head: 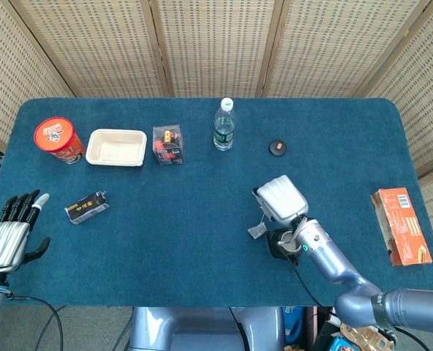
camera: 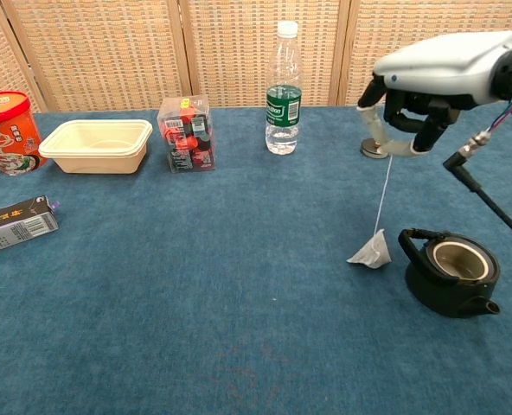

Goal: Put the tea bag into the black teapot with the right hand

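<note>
Tea bag hanging beside the teapot

We see the right robot hand (camera: 429,82) pinching the string; the tea bag (camera: 370,252) dangles well below it, just left of the black teapot (camera: 451,274) on the tabletop (camera: 195,285).

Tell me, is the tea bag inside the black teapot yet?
Not yet: the white paper tea bag dangles by its string beside the round black teapot, whose open mouth looks empty.

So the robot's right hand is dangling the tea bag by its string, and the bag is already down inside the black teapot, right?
Not quite. The right hand does dangle the tea bag by its string, but the bag is not inside the black teapot yet. The chest view shows it hanging just to the left of the pot, outside the open rim, beside the handle.
</note>
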Controlling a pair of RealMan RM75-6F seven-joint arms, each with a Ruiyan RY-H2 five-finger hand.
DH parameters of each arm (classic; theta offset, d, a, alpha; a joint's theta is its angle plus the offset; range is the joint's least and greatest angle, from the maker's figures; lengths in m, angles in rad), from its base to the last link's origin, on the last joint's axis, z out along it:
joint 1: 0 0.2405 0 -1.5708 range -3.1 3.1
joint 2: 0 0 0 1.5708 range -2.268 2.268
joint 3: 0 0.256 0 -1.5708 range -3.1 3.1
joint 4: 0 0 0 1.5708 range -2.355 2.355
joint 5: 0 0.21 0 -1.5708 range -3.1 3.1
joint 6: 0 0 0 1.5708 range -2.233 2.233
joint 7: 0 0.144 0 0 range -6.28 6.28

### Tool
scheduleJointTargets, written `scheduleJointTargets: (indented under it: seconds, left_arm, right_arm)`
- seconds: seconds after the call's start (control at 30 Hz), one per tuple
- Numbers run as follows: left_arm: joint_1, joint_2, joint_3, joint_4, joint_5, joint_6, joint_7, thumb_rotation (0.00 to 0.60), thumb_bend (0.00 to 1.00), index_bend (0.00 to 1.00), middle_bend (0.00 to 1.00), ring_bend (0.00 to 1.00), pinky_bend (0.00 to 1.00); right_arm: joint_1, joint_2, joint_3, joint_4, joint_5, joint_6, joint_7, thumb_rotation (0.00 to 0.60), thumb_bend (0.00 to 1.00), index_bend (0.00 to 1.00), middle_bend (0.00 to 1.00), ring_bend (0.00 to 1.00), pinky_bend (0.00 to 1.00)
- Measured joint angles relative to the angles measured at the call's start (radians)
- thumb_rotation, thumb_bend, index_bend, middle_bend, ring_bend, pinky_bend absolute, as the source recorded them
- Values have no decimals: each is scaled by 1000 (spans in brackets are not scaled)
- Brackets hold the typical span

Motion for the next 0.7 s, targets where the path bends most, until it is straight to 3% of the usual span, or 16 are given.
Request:
scheduleJointTargets:
  seconds: [0.7]
  left_arm:
    - [6,27,-18,-23,-9,28,6,600,373,0,0,0,0]
  right_arm:
    - [-86,145,45,-105,-86,13,114,600,635,647,906,927,1000]
